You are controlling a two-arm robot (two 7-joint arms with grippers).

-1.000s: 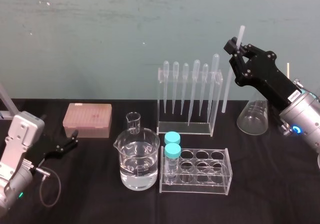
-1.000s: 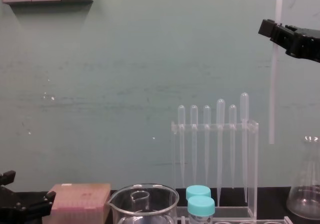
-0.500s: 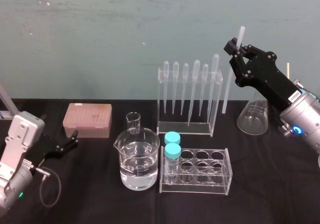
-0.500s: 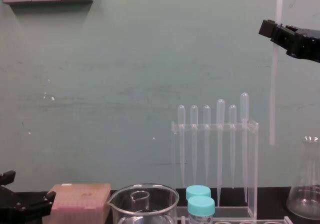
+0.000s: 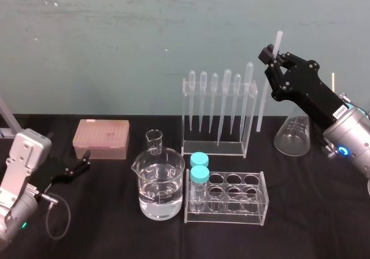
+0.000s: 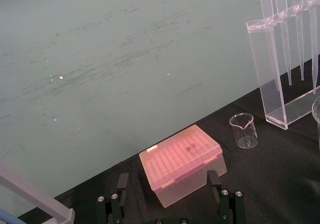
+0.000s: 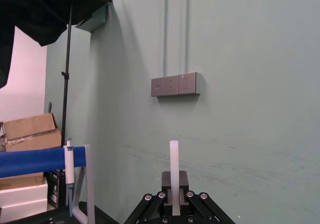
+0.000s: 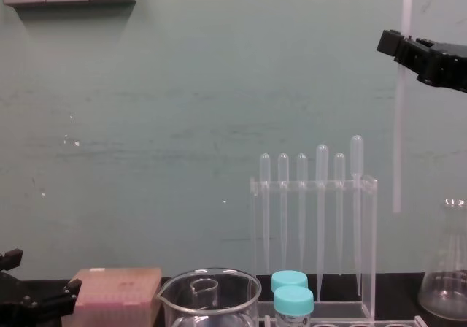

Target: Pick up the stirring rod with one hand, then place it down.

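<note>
almost nothing has moved since a second ago: the rod (image 5: 263, 100) has only sunk a trace. it hangs near upright in the air at about 2 o'clock, between the rack (image 5: 218, 150) and the flask (image 5: 292, 137), its lower end clear of the table. the right gripper (image 5: 274, 55) stays clenched on it near the top. the lift looks done and the lowering barely begun. the left gripper (image 5: 82, 165) sits parked at 8 o'clock, fingers spread.

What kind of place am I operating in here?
Likely a chemistry lab bench: a pipette rack, a beaker of clear liquid, a test tube rack and a conical flask stand on the black table, and the right gripper holds a stirring rod aloft.
</note>
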